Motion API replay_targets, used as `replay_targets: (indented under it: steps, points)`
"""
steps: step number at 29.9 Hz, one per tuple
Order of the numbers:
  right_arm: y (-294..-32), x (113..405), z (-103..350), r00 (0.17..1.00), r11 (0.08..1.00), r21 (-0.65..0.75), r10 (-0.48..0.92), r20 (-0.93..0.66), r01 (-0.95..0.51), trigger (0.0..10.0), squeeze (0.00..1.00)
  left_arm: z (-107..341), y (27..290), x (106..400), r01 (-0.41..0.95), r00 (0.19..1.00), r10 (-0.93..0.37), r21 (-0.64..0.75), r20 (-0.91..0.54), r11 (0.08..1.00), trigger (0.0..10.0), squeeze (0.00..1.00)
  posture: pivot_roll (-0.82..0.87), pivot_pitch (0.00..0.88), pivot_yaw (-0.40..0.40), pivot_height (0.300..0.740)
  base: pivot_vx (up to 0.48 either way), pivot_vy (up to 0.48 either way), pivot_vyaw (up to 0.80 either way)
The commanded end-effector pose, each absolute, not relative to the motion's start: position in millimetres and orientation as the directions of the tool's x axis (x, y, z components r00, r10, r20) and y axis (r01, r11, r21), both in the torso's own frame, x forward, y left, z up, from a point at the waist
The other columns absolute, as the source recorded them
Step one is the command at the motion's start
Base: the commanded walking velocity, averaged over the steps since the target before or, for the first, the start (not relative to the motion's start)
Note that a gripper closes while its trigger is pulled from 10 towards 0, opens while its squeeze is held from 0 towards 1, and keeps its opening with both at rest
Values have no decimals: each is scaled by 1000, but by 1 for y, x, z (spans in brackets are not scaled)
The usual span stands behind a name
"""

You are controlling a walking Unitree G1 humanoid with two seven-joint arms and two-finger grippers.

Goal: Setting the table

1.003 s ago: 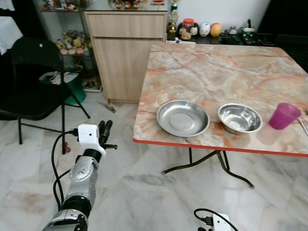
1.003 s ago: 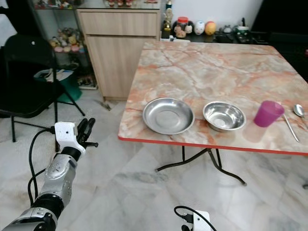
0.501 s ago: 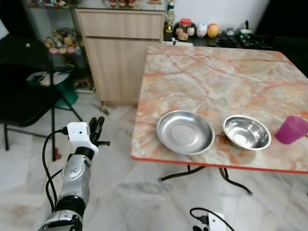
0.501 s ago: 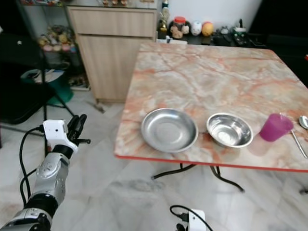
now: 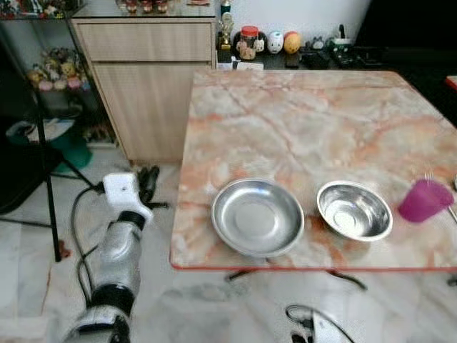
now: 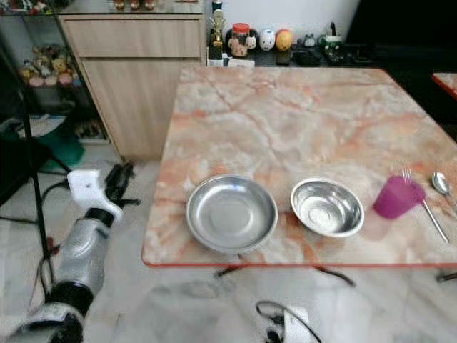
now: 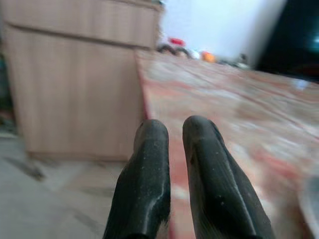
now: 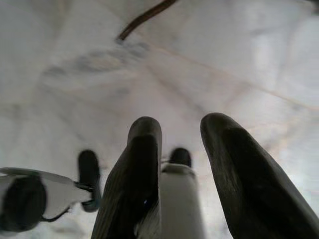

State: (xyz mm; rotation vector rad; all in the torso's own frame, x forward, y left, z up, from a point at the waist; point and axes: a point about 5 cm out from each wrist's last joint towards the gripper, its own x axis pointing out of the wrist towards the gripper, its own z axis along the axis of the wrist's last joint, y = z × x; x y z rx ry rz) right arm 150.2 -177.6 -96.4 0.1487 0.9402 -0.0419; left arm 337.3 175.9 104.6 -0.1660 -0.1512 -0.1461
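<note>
On the marble table (image 5: 300,121), near its front edge, a shallow steel plate (image 5: 257,216) lies beside a smaller steel bowl (image 5: 355,209). A purple cup (image 6: 395,196) stands to the bowl's right, with a fork (image 6: 423,201) and a spoon (image 6: 441,184) past it at the table's right edge. My left gripper (image 5: 148,182) is raised to the left of the table, off its front left corner. Its fingers (image 7: 149,164) are shut on nothing and point along the tabletop. My right gripper (image 8: 182,132) hangs low over the floor, its fingers apart.
A wooden cabinet (image 5: 146,78) stands behind the table's left side. A black folding chair's legs (image 5: 50,193) and a green bin (image 5: 68,146) are at the far left. Jars and figurines (image 5: 268,41) line the back wall. Table legs (image 8: 144,17) cross the marble floor.
The whole view has shifted: the table is nearer and seen more from above. My left arm stays raised beside the table's left edge, fingers shut.
</note>
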Motion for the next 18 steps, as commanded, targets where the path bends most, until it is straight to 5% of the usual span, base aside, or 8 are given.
replay_targets:
  steps: [1, 7, 18]
  points:
    - [-176, 146, -98, 576, 988, 113, 33, -816, 103, 10000, 0, 114, 179, 338, 179, 971, -152, -136, 184, 975, 10000, 0, 89, 0, -34, 740, 0, 0, 0]
    - [-176, 146, -98, 574, 989, 113, 36, -818, 98, 10000, 0, 115, 181, 334, 180, 969, -155, -120, 193, 976, 10000, 0, 99, 0, -34, 740, 0, 0, 0]
    - [-175, 147, -98, 574, 989, 116, 40, -818, 97, 10000, 0, 115, 180, 336, 168, 973, -147, -113, 175, 979, 10000, 0, 94, 0, -32, 740, 0, -469, 0]
